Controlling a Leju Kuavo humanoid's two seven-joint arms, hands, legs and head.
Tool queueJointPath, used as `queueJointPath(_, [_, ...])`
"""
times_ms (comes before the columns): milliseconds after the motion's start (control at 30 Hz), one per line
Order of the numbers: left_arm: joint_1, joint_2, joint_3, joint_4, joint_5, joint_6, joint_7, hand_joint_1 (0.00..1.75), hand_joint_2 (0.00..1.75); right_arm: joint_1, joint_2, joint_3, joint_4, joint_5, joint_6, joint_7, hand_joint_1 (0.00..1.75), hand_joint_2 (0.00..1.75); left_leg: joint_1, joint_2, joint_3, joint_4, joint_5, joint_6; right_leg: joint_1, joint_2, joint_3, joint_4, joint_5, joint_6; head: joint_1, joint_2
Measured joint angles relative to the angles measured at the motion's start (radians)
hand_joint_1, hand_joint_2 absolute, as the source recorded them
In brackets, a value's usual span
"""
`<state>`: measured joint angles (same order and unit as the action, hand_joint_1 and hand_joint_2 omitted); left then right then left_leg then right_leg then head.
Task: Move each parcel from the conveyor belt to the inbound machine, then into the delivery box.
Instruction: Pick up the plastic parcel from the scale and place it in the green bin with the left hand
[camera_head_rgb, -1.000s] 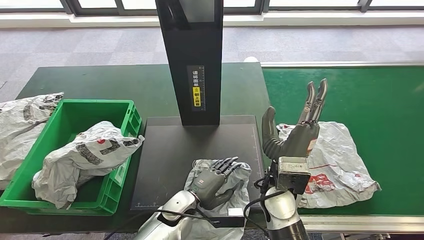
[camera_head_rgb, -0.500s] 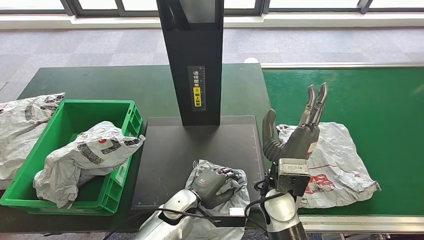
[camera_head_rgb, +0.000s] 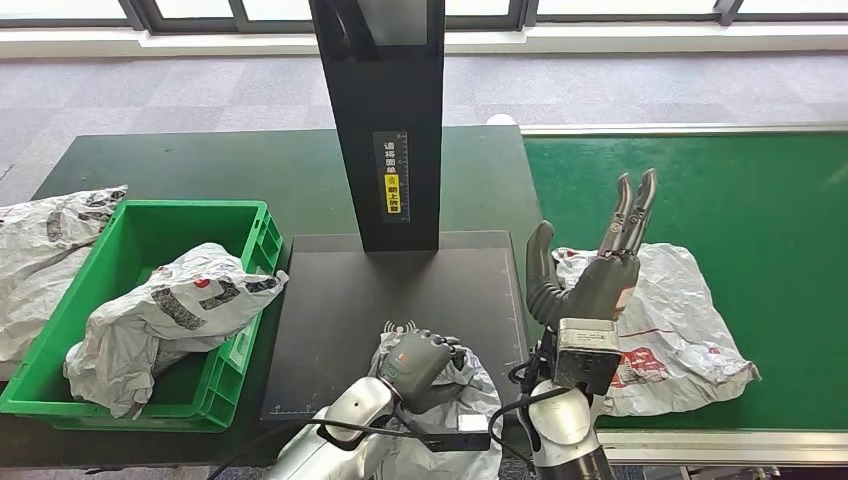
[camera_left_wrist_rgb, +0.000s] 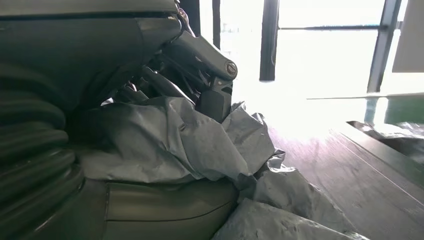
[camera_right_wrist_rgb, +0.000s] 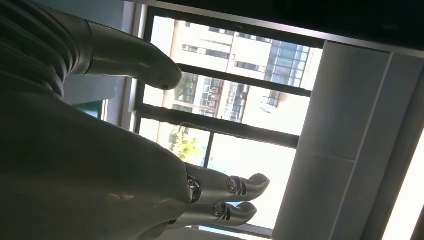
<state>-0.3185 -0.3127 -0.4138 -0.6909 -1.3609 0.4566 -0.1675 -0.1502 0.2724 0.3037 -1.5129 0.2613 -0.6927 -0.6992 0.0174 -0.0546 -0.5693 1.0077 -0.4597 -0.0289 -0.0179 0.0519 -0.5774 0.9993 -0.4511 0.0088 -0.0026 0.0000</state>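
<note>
Parcel (camera_head_rgb: 440, 395), grey crumpled bag, lies at the near edge of the inbound machine's black plate (camera_head_rgb: 400, 290), directly under the left hand (camera_head_rgb: 420, 365). Left hand has its fingers curled down into the bag's folds; left wrist view shows dark fingers (camera_left_wrist_rgb: 210, 95) dug into grey film (camera_left_wrist_rgb: 200, 145), so I judge it holds the parcel. Bag bunches up around the hand, no clear long axis, part of it hanging off the plate's near edge toward the robot.

Key relation: delivery box (camera_head_rgb: 255, 225), green crate, sits to the left of the plate, just beside it. Left hand is the nearer one; carry would run leftward and slightly away from the robot. Crate already holds one grey parcel (camera_head_rgb: 175, 310), draped over its right wall, so free room is toward its far side.

Right hand (camera_head_rgb: 600, 270) stands raised, fingers straight and apart from the thumb, holding nothing, over the near left part of a second parcel (camera_head_rgb: 680, 320) on the green conveyor belt (camera_head_rgb: 760, 220). Another bag (camera_head_rgb: 45, 250) lies on the desk (camera_head_rgb: 200, 160) left of the crate.

Against one second ago: left fingers were spread flat on the bag, now closed in; bag more gathered and pulled nearer. Right hand barely changed.
</note>
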Motion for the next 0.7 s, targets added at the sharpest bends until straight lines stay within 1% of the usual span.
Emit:
queueJointPath(100, [0.007, 0.000, 0.023, -0.045, -0.042, 0.108, 0.038, 1.75, 1.75, 0.006, 0.000, 0.000, 0.000, 0.001, 0.000, 0.000, 0.00, 1.75, 0.000, 0.000, -0.002, 0.000, 0.000, 0.000, 0.000, 0.000, -0.002, 0.000, 0.001, 0.000, 0.000, 0.000])
queueJointPath(267, [0.024, 0.004, 0.062, -0.149, -0.121, 0.219, 0.085, 1.75, 1.75, 0.006, 0.000, 0.000, 0.000, 0.001, 0.000, 0.000, 0.00, 1.75, 0.000, 0.000, -0.003, 0.000, 0.000, 0.000, 0.000, 0.000, -0.004, 0.001, 0.001, -0.001, 0.000, 0.000])
queueJointPath(333, [0.031, 0.005, 0.076, -0.193, -0.138, 0.236, 0.093, 1.75, 1.75, 0.005, 0.000, 0.000, 0.000, 0.000, 0.000, 0.000, 0.00, 1.75, 0.000, 0.000, -0.004, 0.000, 0.000, 0.000, 0.000, 0.000, -0.005, 0.001, 0.001, -0.001, 0.000, 0.000])
queueJointPath(500, [0.042, 0.008, 0.121, -0.314, -0.147, 0.241, 0.085, 1.75, 1.75, 0.004, 0.000, 0.000, 0.000, -0.005, -0.001, 0.000, 0.00, 1.75, 0.000, 0.000, -0.006, 0.000, 0.000, 0.000, 0.000, 0.000, -0.007, 0.001, 0.001, -0.001, 0.000, 0.000])
queueJointPath(700, [0.042, 0.008, 0.169, -0.407, -0.149, 0.241, 0.071, 1.75, 1.75, -0.006, 0.000, 0.000, 0.001, -0.008, -0.001, 0.000, 0.00, 1.75, 0.000, 0.000, -0.007, 0.000, 0.000, 0.000, 0.000, 0.000, -0.007, 0.001, 0.001, -0.001, 0.000, 0.000])
